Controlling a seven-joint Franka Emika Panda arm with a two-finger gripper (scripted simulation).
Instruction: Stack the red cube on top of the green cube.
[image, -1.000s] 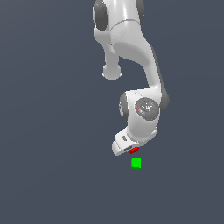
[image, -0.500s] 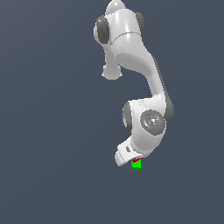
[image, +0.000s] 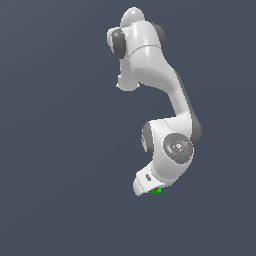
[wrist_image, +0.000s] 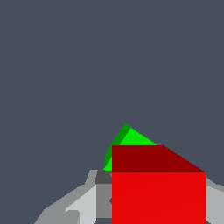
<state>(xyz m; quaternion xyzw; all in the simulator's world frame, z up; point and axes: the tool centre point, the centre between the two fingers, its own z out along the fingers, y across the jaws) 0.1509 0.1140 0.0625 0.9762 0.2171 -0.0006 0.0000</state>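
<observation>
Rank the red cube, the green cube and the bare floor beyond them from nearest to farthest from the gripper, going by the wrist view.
1. Red cube: sits between the fingers of the gripper.
2. Green cube: just past the red one, partly hidden behind it.
3. Bare floor: the grey ground behind both cubes.

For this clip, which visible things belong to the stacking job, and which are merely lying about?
Part of the job:
- red cube, held in the claw
- green cube, partly hidden behind the red one

Lying about:
- nothing else visible; only the plain grey floor
</observation>
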